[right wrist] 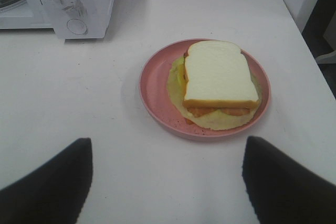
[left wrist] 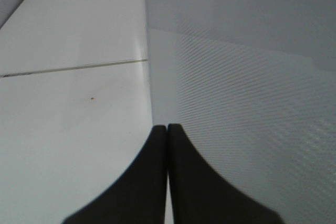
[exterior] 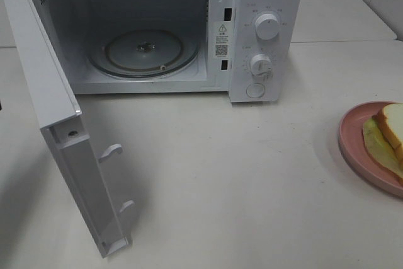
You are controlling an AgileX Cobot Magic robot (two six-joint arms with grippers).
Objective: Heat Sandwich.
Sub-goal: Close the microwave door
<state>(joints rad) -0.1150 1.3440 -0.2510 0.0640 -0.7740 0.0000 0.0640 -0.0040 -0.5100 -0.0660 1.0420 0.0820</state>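
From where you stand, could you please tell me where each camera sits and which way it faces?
Exterior high: mounted above, looking down at the open microwave and table; no arm shows.
Left wrist: on the left arm, close to the microwave door; shut left tool shows.
Right wrist: on the right arm, facing the sandwich on its pink plate; open right tool shows.
Exterior and right wrist share sandwich, plate, microwave.

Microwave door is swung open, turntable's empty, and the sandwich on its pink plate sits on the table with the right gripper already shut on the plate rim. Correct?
Not quite. The right gripper is open and short of the pink plate, as the right wrist view shows. The rest holds: microwave door open, turntable empty, sandwich on the plate.
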